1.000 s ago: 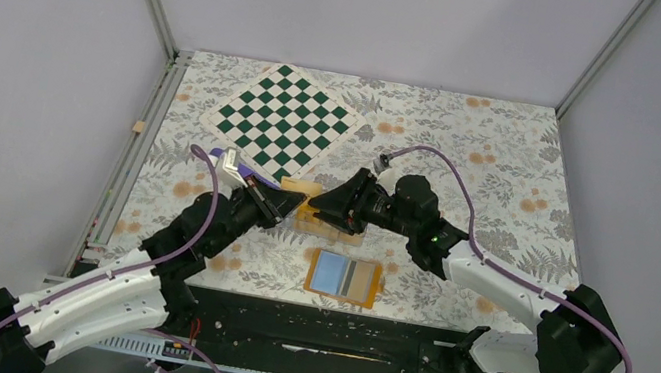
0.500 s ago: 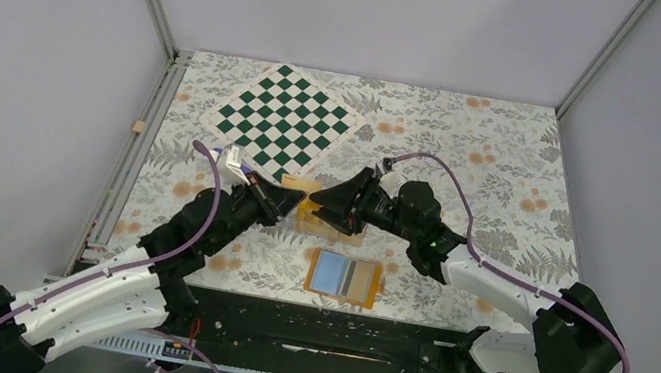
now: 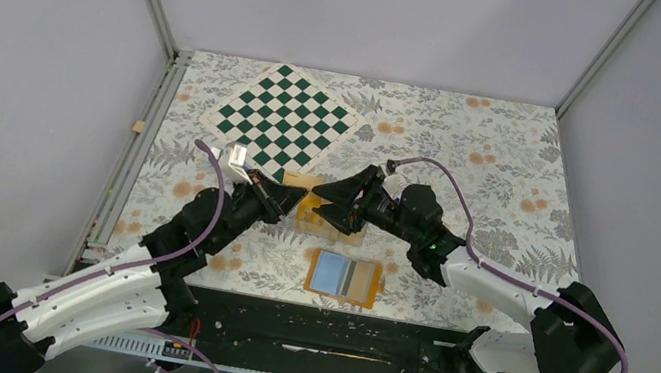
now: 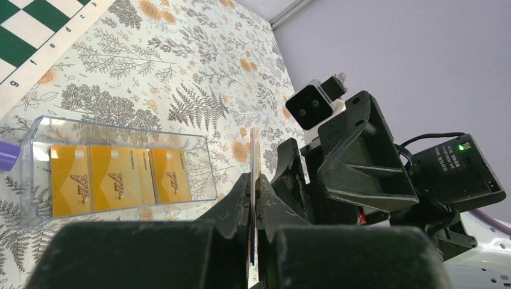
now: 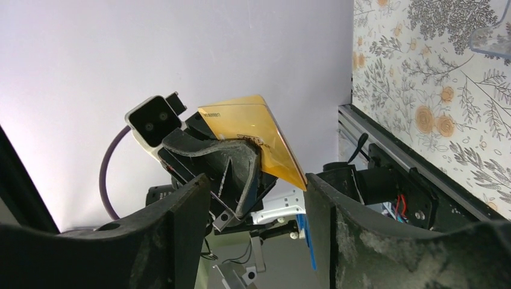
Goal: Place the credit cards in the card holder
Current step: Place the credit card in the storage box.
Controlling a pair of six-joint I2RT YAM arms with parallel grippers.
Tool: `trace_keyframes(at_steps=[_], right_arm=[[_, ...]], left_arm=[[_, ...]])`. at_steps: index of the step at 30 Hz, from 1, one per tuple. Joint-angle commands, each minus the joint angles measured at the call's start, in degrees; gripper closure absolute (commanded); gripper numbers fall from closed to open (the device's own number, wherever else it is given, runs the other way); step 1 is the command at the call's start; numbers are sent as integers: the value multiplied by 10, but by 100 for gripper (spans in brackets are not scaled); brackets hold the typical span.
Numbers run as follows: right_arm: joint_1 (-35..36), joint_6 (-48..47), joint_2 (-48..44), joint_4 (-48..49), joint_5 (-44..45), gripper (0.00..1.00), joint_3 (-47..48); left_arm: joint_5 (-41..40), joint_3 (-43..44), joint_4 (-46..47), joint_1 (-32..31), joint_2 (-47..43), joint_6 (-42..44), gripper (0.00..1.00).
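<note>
left pincer pressed together on one gold card, edge-on in its own wrist view, the broad face standing clear of the fingers from the right wrist. right pincer has spread its jaws wider over the last second and risen a little. the jaws now stand either side of the card without touching it, as far as i can tell; depth is poor in that view. card holder lies opened flat, blue and striped side up, at the near edge of the table, well apart from both pincers. clear tray beside the left pincer holds the spare cards. reading: a hand-over is being set up, with the right pincer readying to take the card. no card seen in the holder yet.
</note>
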Motion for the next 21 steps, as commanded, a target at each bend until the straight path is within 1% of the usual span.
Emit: trace_keyframes(at_steps=[1,11,21], right_arm=[[4,39,-4,98,13,35,5],[4,39,-23,77,15,33,-2],[4,72,-8,112,8,32,-3]], left_arm=[[15,-1,13,-4,17,38,100],[-5,-1,11,-11,21,48,100],[-4,0,11,-12,31,65,100]])
